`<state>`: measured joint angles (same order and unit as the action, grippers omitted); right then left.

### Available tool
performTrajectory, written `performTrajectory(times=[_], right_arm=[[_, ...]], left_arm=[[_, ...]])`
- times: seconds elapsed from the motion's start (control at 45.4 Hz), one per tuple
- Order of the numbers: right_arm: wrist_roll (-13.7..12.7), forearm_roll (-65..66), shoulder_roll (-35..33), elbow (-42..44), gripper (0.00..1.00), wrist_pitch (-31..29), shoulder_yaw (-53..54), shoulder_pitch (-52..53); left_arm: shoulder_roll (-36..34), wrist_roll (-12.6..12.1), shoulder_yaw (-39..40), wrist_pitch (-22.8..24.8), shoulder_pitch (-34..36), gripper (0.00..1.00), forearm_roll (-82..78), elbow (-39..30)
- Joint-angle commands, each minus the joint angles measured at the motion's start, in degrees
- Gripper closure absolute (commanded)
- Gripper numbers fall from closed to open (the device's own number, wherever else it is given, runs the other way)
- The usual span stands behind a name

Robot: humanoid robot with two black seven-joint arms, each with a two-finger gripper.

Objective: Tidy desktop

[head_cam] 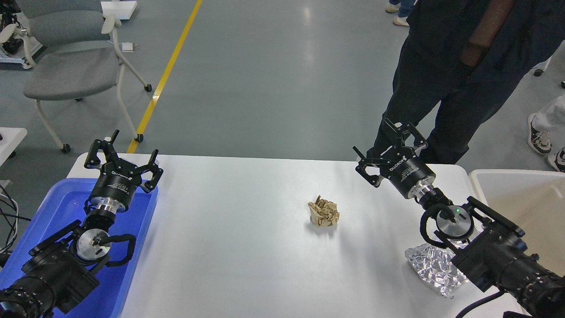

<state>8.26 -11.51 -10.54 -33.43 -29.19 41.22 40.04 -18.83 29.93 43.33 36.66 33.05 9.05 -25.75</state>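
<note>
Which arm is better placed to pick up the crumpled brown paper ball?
Probably the right. The right gripper is open and nearer the brown paper ball mid-desktop. The left gripper, also open, hovers over the blue tray, farther away.

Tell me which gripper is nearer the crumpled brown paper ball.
Right. The right gripper hangs open up and to the right of the paper ball; the left gripper, also open, is far to its left over the blue tray.
</note>
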Motion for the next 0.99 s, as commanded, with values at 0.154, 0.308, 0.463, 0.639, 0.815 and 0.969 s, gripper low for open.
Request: performTrajectory(times=[0.154,0.308,0.463,0.639,0.815,0.969], right_arm=[[0.00,0.00,-0.01,-0.41,0.00,-0.08,0.00,-0.13],[0.00,0.52,-0.88,-0.94,0.00,-0.43,0.00,-0.22],[0.00,2.28,-4.22,-3.66,0.00,-0.61,0.00,-0.40],[0.00,2.63,-16.51,-15.25,0.00,-0.61,-0.09,-1.80],[-0.09,8.78,-28.38,-24.74,0.00,-0.87,-0.09,-2.85],[0.00,15.20,-37.61,-33.10,0.00,-0.96,0.09,-4.35]], left_arm=[[-0.07,0.05,0.00,-0.01,0.00,0.00,0.01,0.00],[-0.07,0.05,-0.09,-0.01,0.00,0.00,0.01,0.00],[-0.07,0.05,-0.09,-0.01,0.00,0.00,0.01,0.00],[-0.07,0.05,0.00,-0.01,0.00,0.00,0.01,0.00],[-0.07,0.05,-0.09,-0.01,0.00,0.00,0.01,0.00],[-0.07,0.05,-0.09,-0.01,0.09,0.00,0.01,0.00]])
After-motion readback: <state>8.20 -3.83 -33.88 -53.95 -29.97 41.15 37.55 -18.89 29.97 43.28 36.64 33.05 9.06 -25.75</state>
